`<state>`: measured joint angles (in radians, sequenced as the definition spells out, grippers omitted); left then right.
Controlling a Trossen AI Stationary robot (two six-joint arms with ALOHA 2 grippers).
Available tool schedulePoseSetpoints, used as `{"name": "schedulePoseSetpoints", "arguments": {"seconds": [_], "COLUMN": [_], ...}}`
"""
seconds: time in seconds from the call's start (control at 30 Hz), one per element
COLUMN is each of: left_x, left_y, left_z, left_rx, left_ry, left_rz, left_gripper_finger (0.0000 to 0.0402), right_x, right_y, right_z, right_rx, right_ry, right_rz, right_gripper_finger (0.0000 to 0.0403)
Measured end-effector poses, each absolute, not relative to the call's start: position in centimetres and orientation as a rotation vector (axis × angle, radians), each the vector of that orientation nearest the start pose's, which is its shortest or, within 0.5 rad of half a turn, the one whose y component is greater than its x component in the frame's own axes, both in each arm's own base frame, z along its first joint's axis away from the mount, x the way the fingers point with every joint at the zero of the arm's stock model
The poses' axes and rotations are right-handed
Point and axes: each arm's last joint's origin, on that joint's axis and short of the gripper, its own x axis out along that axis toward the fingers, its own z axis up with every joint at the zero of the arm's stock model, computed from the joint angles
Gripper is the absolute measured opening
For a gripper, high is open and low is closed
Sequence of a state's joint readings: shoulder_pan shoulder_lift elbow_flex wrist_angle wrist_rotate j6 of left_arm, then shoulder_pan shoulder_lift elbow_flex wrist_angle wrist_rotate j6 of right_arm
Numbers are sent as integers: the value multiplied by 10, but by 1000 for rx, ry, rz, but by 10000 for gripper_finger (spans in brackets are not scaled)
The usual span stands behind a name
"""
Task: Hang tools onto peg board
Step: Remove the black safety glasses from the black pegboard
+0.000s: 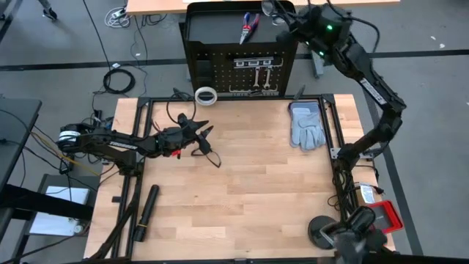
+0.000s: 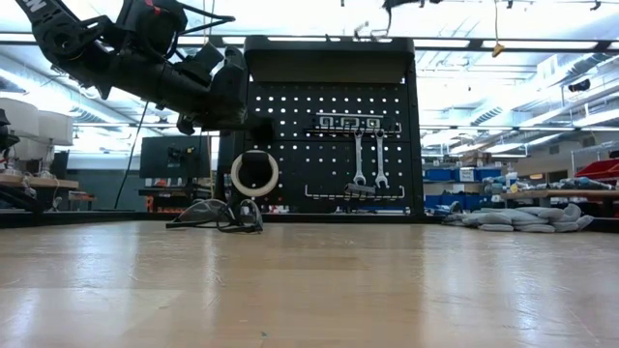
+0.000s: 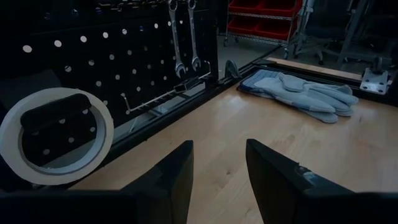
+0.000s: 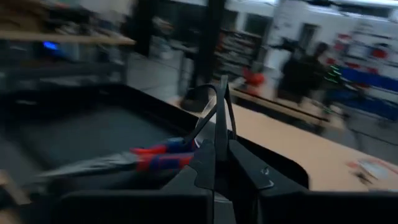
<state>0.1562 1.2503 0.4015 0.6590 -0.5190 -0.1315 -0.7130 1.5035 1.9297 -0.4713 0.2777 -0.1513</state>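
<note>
When you look down from above, the wooden table [image 1: 256,183] has a long black cylinder [image 1: 146,205] lying closest, at about 7 o'clock. Farther in, at about 9 o'clock, the left arm reaches across the table, and the left gripper [image 1: 207,132] hangs above the wood. Its two fingers [image 3: 267,165] are partly open, and nothing is between them. Just beside it, toward the middle, a pair of black glasses [image 1: 210,152] lies flat on the table. At about 2 o'clock, a pair of grey gloves [image 1: 308,125] lies near the table's far edge. At 12 o'clock stands the peg board [image 1: 220,70], big and black and full of little holes. The white tape ring [image 1: 207,95] sits around a black holder low on the board, on its 9 o'clock side. Two silver wrenches [image 2: 368,159] hang side by side on the board, under a black strip with white squares [image 2: 346,123]. Farthest away, the red-and-blue pliers [image 1: 248,28] lie on the board's top shelf. The right gripper [image 1: 278,20] is up there too, just to the 3 o'clock side of the pliers. Its fingers are squeezed together on a thin black frame [image 4: 217,106], which looks like a second pair of glasses.
</note>
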Motion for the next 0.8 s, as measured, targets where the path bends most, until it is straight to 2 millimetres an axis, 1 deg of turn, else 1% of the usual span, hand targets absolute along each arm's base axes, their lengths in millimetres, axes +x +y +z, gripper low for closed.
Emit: {"name": "schedulePoseSetpoints", "arguments": {"seconds": [0.1, 0.23, 0.37, 0.5, 0.57, 0.63, 0.8], "left_x": [230, 230, 230, 229, 229, 229, 229], "left_y": [51, 51, 51, 52, 52, 52, 52], "left_z": [192, 192, 193, 193, 193, 193, 194], "left_rx": [-81, -44, -44, -42, -42, -42, -41], "left_ry": [149, 162, 150, 151, 151, 151, 141], "left_rz": [684, 686, 700, 713, 713, 717, 734], "left_gripper_finger": [152, 152, 152, 152, 152, 152, 152], "right_x": [217, 216, 220, 230, 238, 246, 266], "right_y": [-172, -138, -111, -92, -85, -82, -77], "right_z": [526, 523, 511, 496, 485, 469, 410], "right_rx": [-129, -100, -82, -65, -71, -69, -45], "right_ry": [120, 202, 344, 473, 513, 576, 715], "right_rz": [-856, -716, -605, -537, -530, -538, -529], "right_gripper_finger": [32, 31, 31, 30, 30, 30, 30]}}
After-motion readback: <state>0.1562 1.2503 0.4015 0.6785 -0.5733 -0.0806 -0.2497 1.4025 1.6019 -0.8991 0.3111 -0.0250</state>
